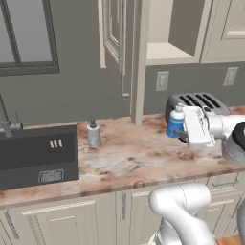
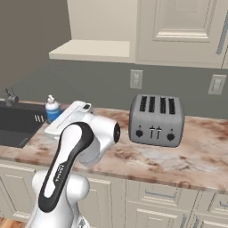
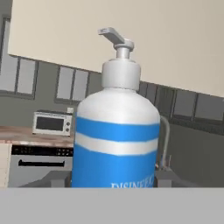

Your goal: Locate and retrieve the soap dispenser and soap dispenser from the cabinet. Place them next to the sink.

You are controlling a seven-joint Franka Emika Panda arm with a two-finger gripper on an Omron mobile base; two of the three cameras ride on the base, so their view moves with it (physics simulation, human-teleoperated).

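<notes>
The blue soap dispenser [image 1: 175, 122] is held upright in the air, clamped between the jaws of the gripper [image 1: 178, 128], above the right part of the table [image 1: 134, 158] and in front of the silver four-slot toaster [image 1: 191, 103]. In the right base view the same bottle [image 2: 53, 109] shows beyond the arm, over the table's left end near the sink [image 2: 18, 122]. The hand view shows it [image 3: 116, 135] close up: a white body with blue bands, a white pump on top and a partly visible word at the bottom of the label.

The pale grey soap dispenser [image 1: 93, 134] with the dark pump top stands upright on the table, just beside the right edge of the dark sink [image 1: 38, 155] and well apart from the blue one. The thin grey faucet [image 1: 7, 119] rises at the sink's far left.

Above the table, the tall beige cabinet [image 1: 143, 57] stands with its panelled door [image 1: 115, 33] swung open, and its plain shelf [image 1: 167, 51] is visible. Two wall outlets [image 1: 162, 80] sit on the grey wall behind the toaster.

In the hand view a microwave [image 3: 51, 123] rests on a far counter behind the bottle.
</notes>
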